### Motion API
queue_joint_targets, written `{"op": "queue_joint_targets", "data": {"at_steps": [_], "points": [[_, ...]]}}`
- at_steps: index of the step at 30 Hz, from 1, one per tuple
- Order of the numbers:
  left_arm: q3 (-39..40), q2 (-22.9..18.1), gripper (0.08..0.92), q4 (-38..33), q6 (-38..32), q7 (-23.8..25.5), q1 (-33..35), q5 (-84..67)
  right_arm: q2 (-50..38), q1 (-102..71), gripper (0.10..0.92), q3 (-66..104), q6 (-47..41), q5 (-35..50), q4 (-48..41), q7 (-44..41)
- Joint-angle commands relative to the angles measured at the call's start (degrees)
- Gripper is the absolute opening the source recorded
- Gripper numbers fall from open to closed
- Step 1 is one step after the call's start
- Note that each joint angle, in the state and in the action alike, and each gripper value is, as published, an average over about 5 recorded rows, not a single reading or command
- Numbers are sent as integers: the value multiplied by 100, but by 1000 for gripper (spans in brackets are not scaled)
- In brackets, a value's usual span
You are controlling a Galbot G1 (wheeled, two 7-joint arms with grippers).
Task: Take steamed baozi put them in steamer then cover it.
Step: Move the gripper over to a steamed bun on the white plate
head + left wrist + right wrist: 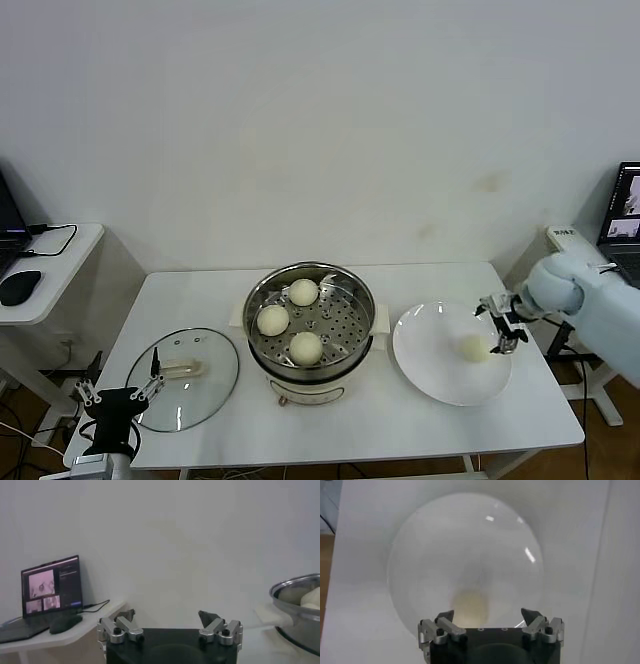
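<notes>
Now the right end effector (505, 325) hovers wide open, empty, over the last baozi (474, 348) on the plate (430, 370), while the left end effector (120, 392), also open and empty, waits beside the glass lid (195, 385).

Right arm (590, 292): smooth, rounded white shell segments narrowing to a bulbous wrist housing. Right gripper (505, 322): black body carrying two silver metal finger links with dark pointed tips; the wrist view shows round black pivot screws in each link and a row of small holes along the black base. Left gripper (120, 395): same build, black block with silver hinged links, black screws and dark wedge-shaped tips, mounted on a pale grey wrist collar.
</notes>
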Motion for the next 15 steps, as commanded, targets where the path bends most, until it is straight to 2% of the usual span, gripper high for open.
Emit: {"op": "queue_joint_targets", "data": {"at_steps": [1, 15], "points": [[-12, -2, 823, 2, -1, 4, 12, 3, 392, -726, 823, 559, -19, -336, -643, 83], [-22, -6, 823, 33, -10, 10, 13, -6, 914, -630, 823, 465, -219, -639, -1008, 127]]}}
